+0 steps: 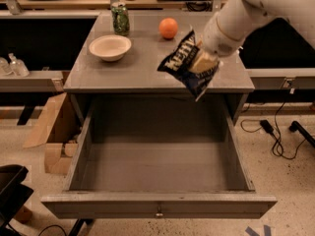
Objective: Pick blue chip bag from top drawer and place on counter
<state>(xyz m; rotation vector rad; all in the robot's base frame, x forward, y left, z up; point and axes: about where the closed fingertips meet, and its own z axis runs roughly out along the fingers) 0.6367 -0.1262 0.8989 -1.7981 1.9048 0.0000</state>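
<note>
The blue chip bag [186, 65] is a crinkled navy bag with white lettering. It hangs in the air above the front edge of the counter [147, 65], held by my gripper [203, 62]. The gripper is shut on the bag's right side, and the white arm reaches in from the upper right. The top drawer [157, 156] is pulled wide open below the counter, and its grey inside holds nothing.
A cream bowl [110, 47], a green patterned can [119, 17] and an orange [168, 27] stand on the counter's far half. A cardboard box [51, 134] lies on the floor to the left. Cables [275, 132] run on the floor to the right.
</note>
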